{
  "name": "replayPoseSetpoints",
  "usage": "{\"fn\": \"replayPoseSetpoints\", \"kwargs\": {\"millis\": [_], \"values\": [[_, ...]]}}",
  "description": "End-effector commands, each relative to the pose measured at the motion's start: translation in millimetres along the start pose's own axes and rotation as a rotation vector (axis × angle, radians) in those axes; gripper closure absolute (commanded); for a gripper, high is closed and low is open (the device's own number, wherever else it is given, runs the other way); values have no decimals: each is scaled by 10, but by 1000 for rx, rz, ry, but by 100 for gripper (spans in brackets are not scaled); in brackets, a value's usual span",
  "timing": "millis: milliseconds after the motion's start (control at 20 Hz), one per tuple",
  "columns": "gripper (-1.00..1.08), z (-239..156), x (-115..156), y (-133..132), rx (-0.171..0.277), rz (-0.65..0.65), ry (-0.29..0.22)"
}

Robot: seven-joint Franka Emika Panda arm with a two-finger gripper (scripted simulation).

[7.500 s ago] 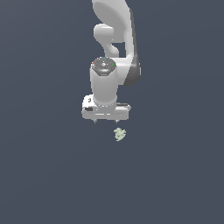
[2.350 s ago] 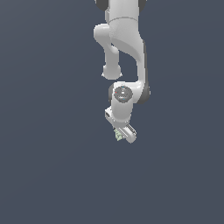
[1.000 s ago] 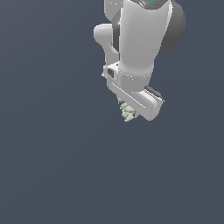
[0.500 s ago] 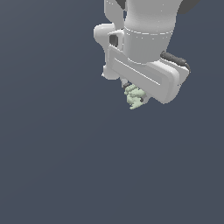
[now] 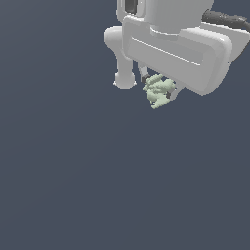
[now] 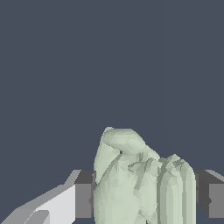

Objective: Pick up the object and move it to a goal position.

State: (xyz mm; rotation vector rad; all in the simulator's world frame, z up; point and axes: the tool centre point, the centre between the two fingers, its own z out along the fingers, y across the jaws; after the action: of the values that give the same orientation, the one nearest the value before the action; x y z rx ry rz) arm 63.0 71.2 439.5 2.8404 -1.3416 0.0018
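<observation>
Grey bkgd, object (image 5: 158, 91) btwn jaws

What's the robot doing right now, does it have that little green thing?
Gripper shut on the green lumpy object. Object between both pads, off the surface. Nothing in the way.

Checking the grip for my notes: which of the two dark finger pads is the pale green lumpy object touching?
Both. The pale sage-green lumpy object fills the gap, meeting the dark pad on one side and the other dark pad.
</observation>
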Motion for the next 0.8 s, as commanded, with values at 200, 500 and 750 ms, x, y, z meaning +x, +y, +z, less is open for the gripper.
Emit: {"fn": "replayPoseSetpoints", "kwargs": {"millis": [200, 500, 750], "values": [[108, -273, 20, -61, -1, 0, 0], [108, -443, 35, -104, 0, -1, -1], [108, -519, 42, -125, 0, -1, -1]]}}
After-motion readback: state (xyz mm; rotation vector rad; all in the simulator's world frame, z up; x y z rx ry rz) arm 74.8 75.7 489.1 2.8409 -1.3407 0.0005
